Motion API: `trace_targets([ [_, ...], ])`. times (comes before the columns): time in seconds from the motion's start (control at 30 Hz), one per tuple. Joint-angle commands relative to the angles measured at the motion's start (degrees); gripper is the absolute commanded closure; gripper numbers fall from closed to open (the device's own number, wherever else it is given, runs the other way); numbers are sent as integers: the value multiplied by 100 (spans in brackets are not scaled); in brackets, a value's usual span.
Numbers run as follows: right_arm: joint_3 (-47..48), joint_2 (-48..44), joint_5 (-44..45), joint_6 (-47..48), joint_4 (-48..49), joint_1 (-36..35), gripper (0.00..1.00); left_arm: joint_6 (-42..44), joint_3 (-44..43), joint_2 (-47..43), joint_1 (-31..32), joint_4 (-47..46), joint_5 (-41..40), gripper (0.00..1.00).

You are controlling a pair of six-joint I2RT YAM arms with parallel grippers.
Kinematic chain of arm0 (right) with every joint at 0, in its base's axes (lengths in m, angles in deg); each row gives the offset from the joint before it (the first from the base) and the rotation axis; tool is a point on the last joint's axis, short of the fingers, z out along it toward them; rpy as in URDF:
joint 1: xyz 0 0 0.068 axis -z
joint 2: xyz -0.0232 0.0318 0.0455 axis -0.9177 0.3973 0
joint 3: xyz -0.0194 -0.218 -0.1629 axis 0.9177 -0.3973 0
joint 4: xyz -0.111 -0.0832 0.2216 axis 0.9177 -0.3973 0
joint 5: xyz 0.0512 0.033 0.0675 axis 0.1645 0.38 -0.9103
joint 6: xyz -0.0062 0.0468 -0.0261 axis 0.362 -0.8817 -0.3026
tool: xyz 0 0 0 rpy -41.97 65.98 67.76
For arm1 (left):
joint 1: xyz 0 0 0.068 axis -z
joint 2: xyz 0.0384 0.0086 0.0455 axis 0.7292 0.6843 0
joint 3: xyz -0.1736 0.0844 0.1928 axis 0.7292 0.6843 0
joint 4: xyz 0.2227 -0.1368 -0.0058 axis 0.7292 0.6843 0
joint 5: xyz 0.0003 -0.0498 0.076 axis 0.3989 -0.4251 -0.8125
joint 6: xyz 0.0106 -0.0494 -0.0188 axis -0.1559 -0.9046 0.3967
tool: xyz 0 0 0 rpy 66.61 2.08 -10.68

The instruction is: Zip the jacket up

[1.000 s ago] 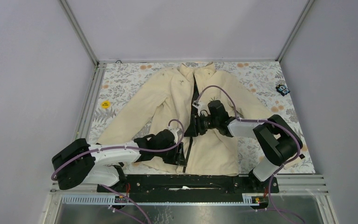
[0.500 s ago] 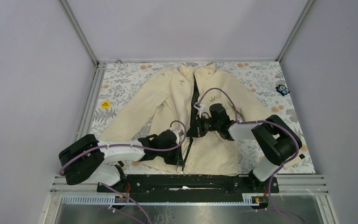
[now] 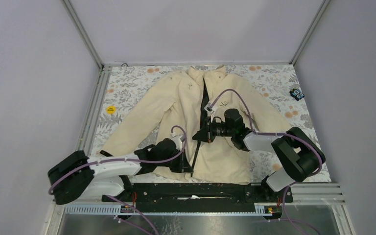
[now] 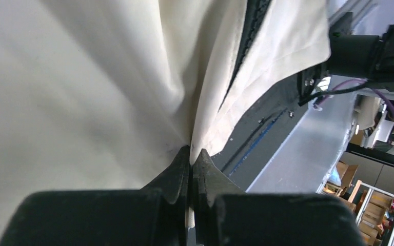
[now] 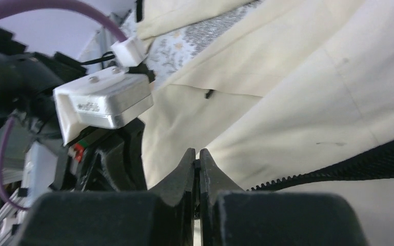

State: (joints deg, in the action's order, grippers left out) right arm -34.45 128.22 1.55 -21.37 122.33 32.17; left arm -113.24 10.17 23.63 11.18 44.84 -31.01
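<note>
The cream jacket [image 3: 169, 100] lies flat on its back on the floral cloth, collar at the far side. Its dark zipper [image 3: 204, 100] gapes open at the chest and narrows to a thin line toward the hem. My left gripper [image 3: 186, 165] is shut on the cream fabric [image 4: 82, 77] at the hem beside the zipper teeth [image 4: 254, 20]. My right gripper [image 3: 199, 136] is at the zipper line at mid-front. In the right wrist view it [image 5: 197, 155] is shut on a small dark piece; zipper teeth [image 5: 349, 166] run off to the right.
A small dark-blue object [image 3: 297, 93] lies at the far right of the floral cloth [image 3: 127, 83]. A yellow round sticker [image 3: 110, 109] is on the left. The black rail [image 3: 200, 188] runs along the near edge. My left arm's wrist camera [image 5: 102, 102] is close to the right gripper.
My right gripper has risen a little at the zipper line. My left arm has swung its elbow left and lower, its gripper staying at the hem.
</note>
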Motion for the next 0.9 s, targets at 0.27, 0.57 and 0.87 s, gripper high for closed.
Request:
trace_targets([
  [0.27,-1002,268,274,-1583,3029,-1032,100,-158,328,-893,144,634,487,100],
  [0.57,-912,282,311,-1191,2487,-1032,100,-366,524,-927,144,380,642,100],
  [0.87,63,467,470,-591,1923,319,100,-617,859,-927,393,342,641,100],
])
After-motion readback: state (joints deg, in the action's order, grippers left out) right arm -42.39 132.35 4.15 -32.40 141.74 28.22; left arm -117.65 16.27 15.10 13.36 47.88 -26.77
